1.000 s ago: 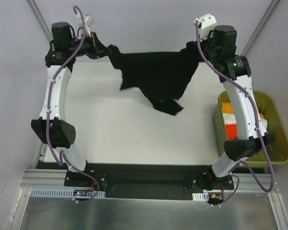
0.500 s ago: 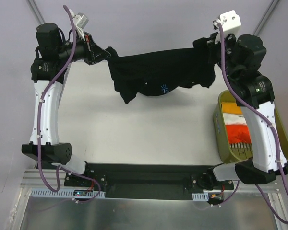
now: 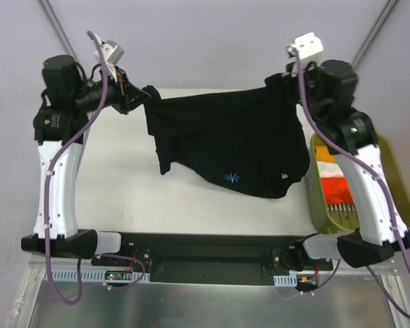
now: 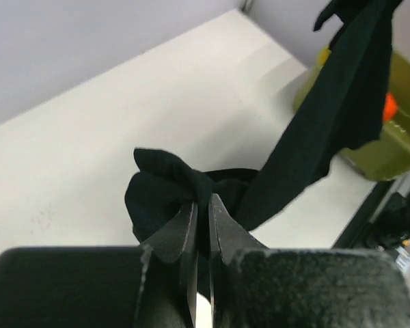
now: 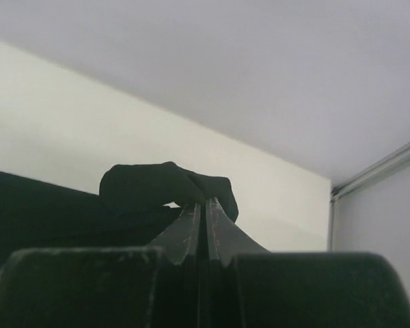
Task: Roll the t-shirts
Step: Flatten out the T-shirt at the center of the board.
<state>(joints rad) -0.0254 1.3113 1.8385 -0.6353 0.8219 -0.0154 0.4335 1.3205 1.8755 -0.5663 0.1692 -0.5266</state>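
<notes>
The black t-shirt [image 3: 225,140] with a tiny blue chest mark [image 3: 231,178] hangs stretched in the air between my two grippers over the white table [image 3: 123,191]. My left gripper [image 3: 147,93] is shut on its left top corner; the cloth bunches at the fingertips in the left wrist view [image 4: 171,181]. My right gripper [image 3: 277,82] is shut on its right top corner, bunched in the right wrist view [image 5: 164,184]. The shirt's lower hem droops towards the table. Orange, white and red-orange t-shirts [image 3: 331,179] lie in the tub.
An olive-green plastic tub [image 3: 393,164] stands at the table's right edge, under my right arm; it also shows in the left wrist view [image 4: 396,137]. Grey walls stand behind the table. A black base rail [image 3: 205,249] runs along the near edge.
Both grippers have swung the held black shirt towards the near side and higher. The shirt has spread out from a narrow bunched band into a wide hanging sheet.
</notes>
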